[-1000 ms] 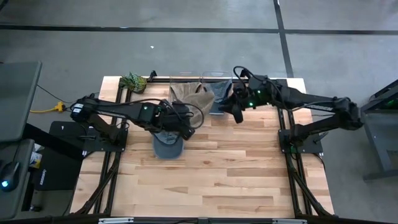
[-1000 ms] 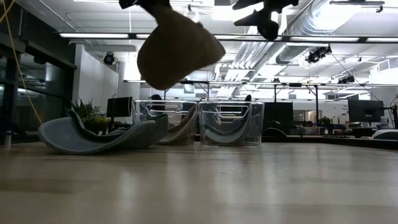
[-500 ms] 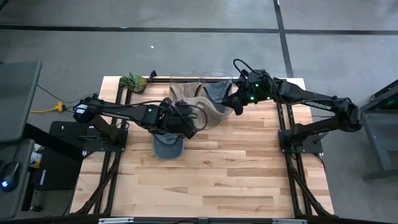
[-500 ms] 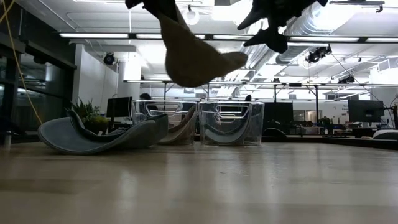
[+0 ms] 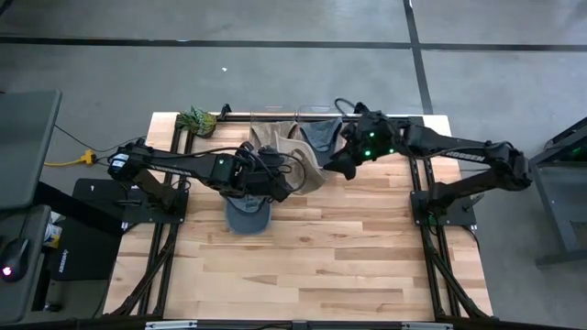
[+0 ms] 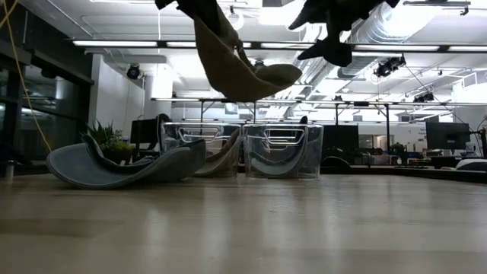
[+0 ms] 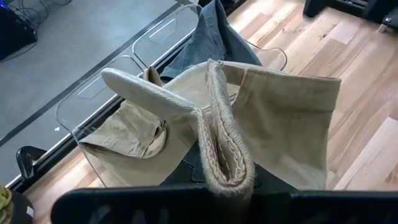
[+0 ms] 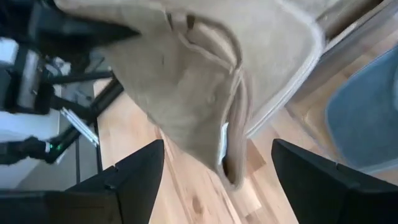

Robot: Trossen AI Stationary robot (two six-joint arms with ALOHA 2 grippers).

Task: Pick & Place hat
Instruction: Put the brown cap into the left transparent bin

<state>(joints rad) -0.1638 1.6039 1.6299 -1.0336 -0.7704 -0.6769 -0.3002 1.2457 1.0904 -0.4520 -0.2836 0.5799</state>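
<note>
Your left gripper holds the tan hat aloft, fingers clamped on its stitched, folded crown edge.
The soft cloth sags from the grip. Your right gripper hangs spread wide and empty beside it, having edged closer than a second ago.

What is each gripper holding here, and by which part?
Left gripper pinches the tan hat by its folded edge, in the air. Right gripper is open, holding nothing.
</note>
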